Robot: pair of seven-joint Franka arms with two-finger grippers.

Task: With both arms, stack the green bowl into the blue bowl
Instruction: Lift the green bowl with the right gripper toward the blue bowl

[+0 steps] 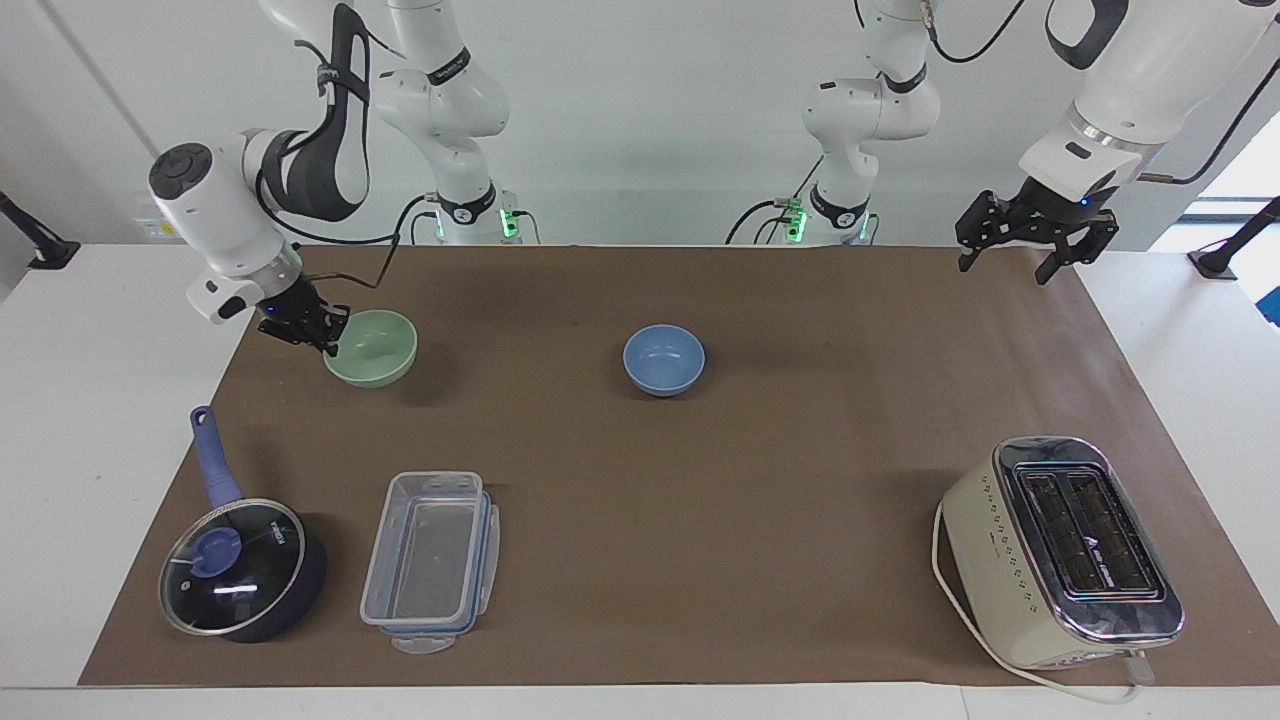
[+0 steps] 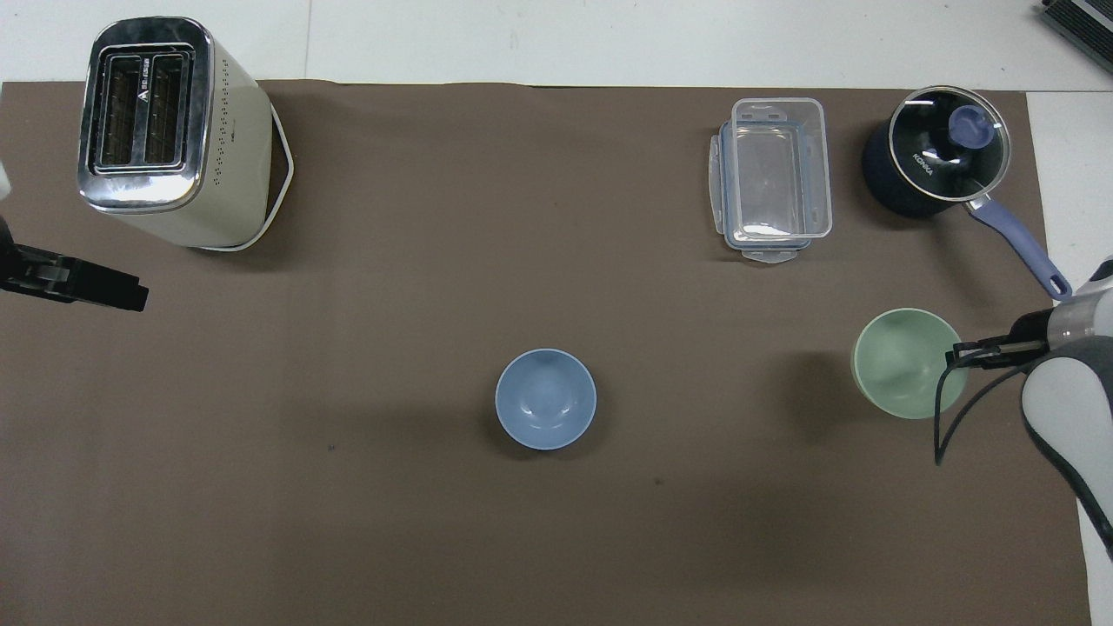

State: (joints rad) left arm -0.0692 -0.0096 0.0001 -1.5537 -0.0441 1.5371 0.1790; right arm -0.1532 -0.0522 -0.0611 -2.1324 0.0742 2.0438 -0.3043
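White walls frame a long table (image 1: pixel 60 400) covered by a brown mat (image 1: pixel 700 480), with two white robot arms mounted at its edge. At the right arm's end, the right claw (image 1: pixel 330 335) is pinched shut on the rim of the green bowl (image 1: pixel 372 347), which hangs clear of the mat, its shadow cast on the brown surface beneath; from overhead the green bowl (image 2: pixel 909 362) shows with the right claw (image 2: pixel 961 354) clamped on the rim toward that end of the table. The blue bowl (image 1: pixel 663 359) sits upright and empty near the middle of the mat, well apart from the lifted bowl. The left claw (image 1: pixel 1035 240) waits in the air over the mat's corner at the left arm's end, its fingers spread and holding nothing; in the overhead view only the left claw's dark tip (image 2: pixel 87 287) shows at the edge. Farther from the robots stand a lidded saucepan (image 1: pixel 240 570) with a blue handle and, just beside it, a clear plastic container (image 1: pixel 430 560), both toward the right arm's end. A cream toaster (image 1: pixel 1065 555) stands at the left arm's end, its white cord (image 1: pixel 940 560) looped around its base.
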